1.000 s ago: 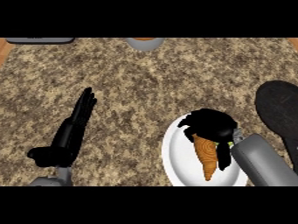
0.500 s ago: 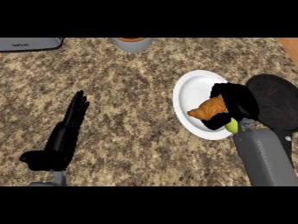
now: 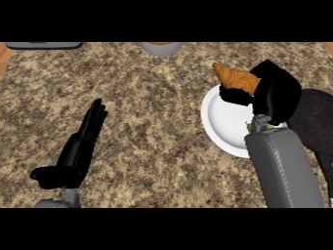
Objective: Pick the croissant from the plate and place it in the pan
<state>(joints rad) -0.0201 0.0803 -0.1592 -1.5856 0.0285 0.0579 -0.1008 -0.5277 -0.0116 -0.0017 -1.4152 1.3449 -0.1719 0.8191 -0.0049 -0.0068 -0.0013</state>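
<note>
My right hand (image 3: pixel 273 90) is curled round the golden-brown croissant (image 3: pixel 234 77), whose pointed end sticks out to the upper left. It holds the croissant above the far edge of the white plate (image 3: pixel 223 122). The black pan (image 3: pixel 324 124) lies just right of the plate, its handle running toward the lower edge, partly hidden by my right forearm. A small green bit shows on the plate by my wrist. On the left of the counter my left hand (image 3: pixel 79 146) rests open, fingers straight and pointing away.
The counter top is speckled stone with wooden strips at its far left and right edges. A grey cup (image 3: pixel 161 48) stands at the back centre. A dark flat object (image 3: pixel 43 45) lies at the back left.
My right hand closed on the croissant and has lifted it off the plate, up and away from me. The plate has moved further back on the counter. The left hand stays put.
</note>
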